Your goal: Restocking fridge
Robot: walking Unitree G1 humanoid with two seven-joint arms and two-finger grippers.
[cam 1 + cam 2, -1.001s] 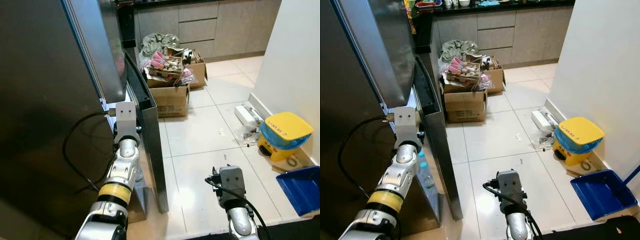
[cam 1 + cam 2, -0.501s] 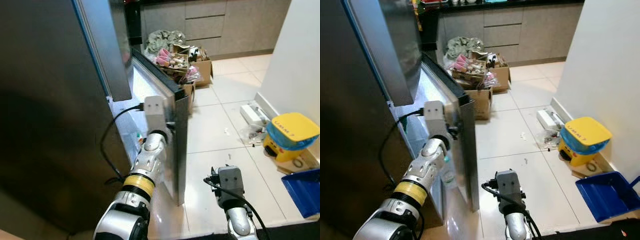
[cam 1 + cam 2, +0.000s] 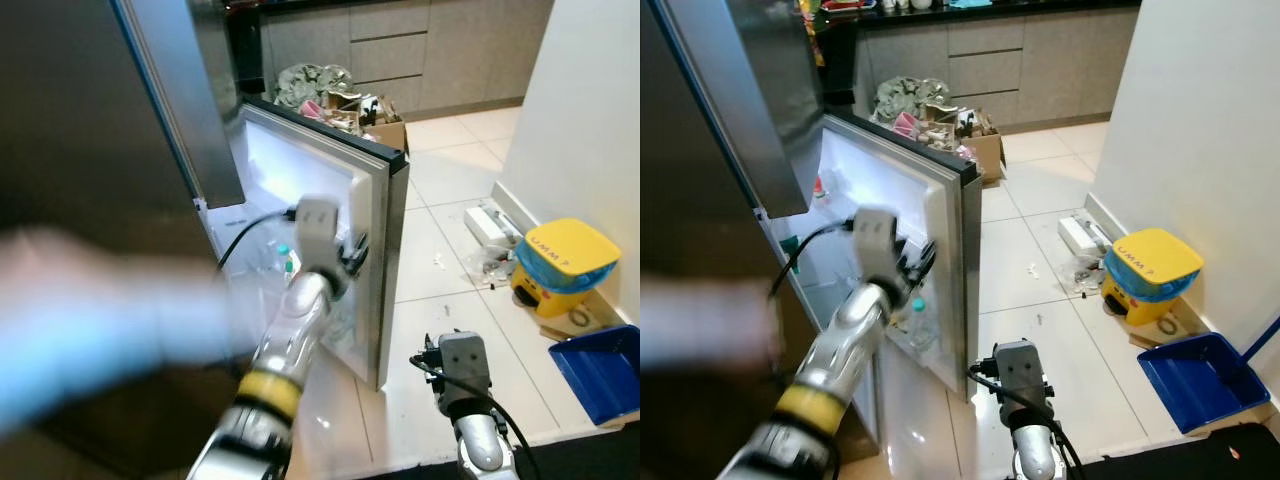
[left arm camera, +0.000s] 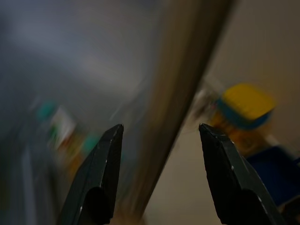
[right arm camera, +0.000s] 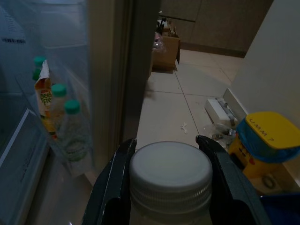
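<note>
Right wrist view: your right gripper (image 5: 171, 187) is clamped on a jar with a white screw lid (image 5: 170, 176), one black finger pressed to each side of the lid
Right arm: you see it low and near, over the pale tiled floor (image 3: 440, 180), right of the fridge door
Left gripper (image 3: 352, 253): up at the free edge of the fridge door (image 3: 385, 260); in the left wrist view its two black fingers (image 4: 101, 173) stand apart with the blurred door edge between them, and you cannot tell whether they touch it
Fridge door: swung wide, lit white lining facing you
Door shelf: green-capped bottles (image 5: 70, 126) and a small carton (image 5: 44, 93) stand in it
Far side: open cardboard boxes (image 3: 375, 120) full of clutter sit on the floor before grey cabinets (image 3: 400, 50)
Right side: a yellow bin (image 3: 565, 265) by the white wall, a blue tray (image 3: 600, 370) nearer to you
Left arm: motion blur smears it in both eye views
</note>
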